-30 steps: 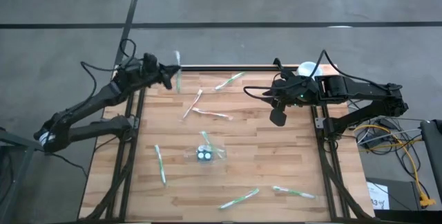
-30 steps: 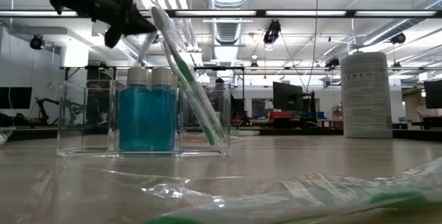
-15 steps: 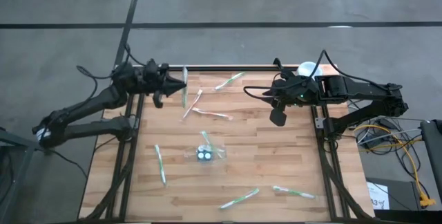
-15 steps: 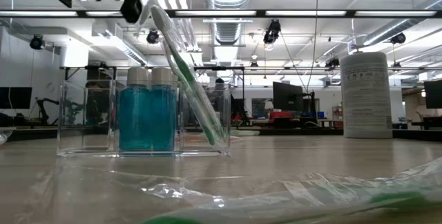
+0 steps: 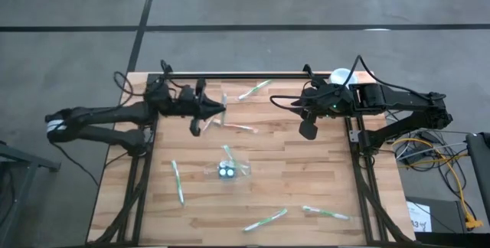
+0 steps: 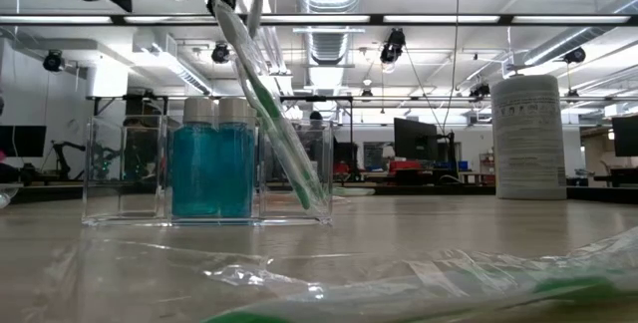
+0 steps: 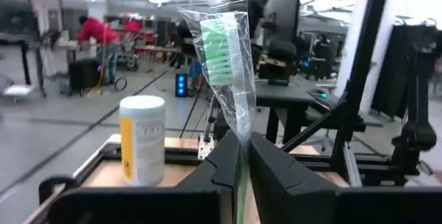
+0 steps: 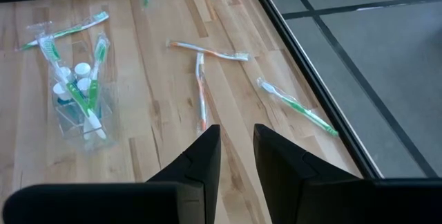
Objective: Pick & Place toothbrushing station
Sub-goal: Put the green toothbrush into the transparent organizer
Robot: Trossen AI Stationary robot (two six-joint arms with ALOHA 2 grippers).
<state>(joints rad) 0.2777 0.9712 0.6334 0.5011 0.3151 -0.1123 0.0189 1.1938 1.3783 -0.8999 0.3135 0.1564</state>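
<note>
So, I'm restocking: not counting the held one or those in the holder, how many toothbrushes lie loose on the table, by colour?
Green toothbrushes: 4
Orange toothbrushes: 2
Total: 6

Left arm stretched high from left edge across worktop's far half, nearly level. Left claw (image 5: 220, 111) pinched tight on wrapped toothbrush (image 7: 224, 51), held upright between fingers (image 7: 219, 163). Right arm folded at far right corner, elbow out. Right claw (image 5: 307, 130) hangs above worktop, fingers (image 8: 200, 156) slightly apart, gripping nothing.
</note>
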